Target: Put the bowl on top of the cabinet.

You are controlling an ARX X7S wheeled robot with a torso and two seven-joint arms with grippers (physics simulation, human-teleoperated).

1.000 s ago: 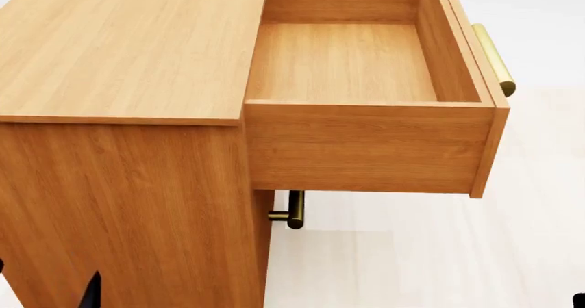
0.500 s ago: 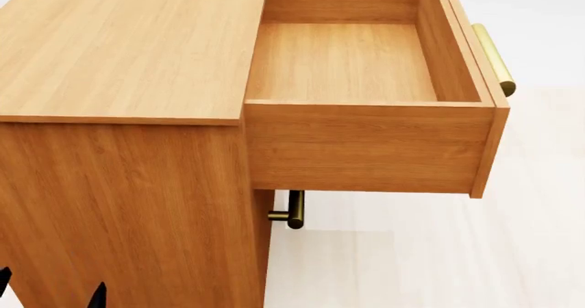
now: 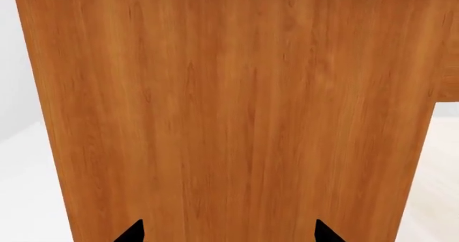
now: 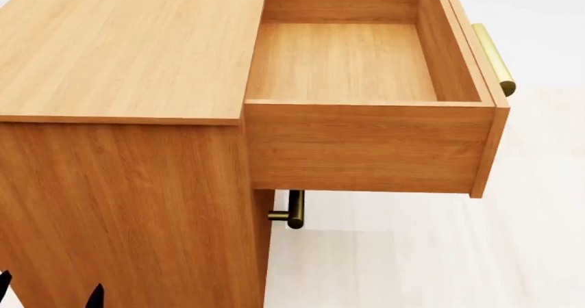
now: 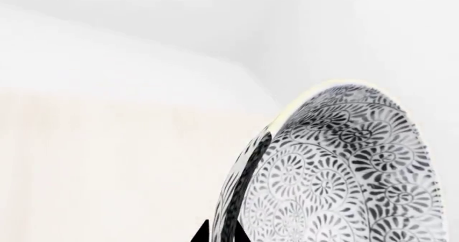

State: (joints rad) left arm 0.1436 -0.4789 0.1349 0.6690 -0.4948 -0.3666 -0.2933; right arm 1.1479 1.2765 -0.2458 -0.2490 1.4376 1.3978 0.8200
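One bowl (image 5: 337, 172) clamped in right pincer (image 5: 219, 232).

A: How much of the left gripper (image 4: 48, 293) shows from the head camera?

B: Two black fingertips at the bottom edge — the rest is cut off. In the left wrist view only two tips (image 3: 133, 232) poke in, against the cabinet (image 3: 237, 113) side panel, which runs off the frame.

A: And the right gripper?

B: Absent from the head view. Its wrist camera catches one dark fingertip (image 5: 203, 234) by the bowl (image 5: 337, 172) rim — I can't tell how the jaws stand.

A: The bowl itself?

B: Cropped at two edges; its inside is visible.

A: The drawer (image 4: 366, 109)?

B: Its far end is cut off, and the lower brass handle (image 4: 292, 210) is mostly hidden beneath it.
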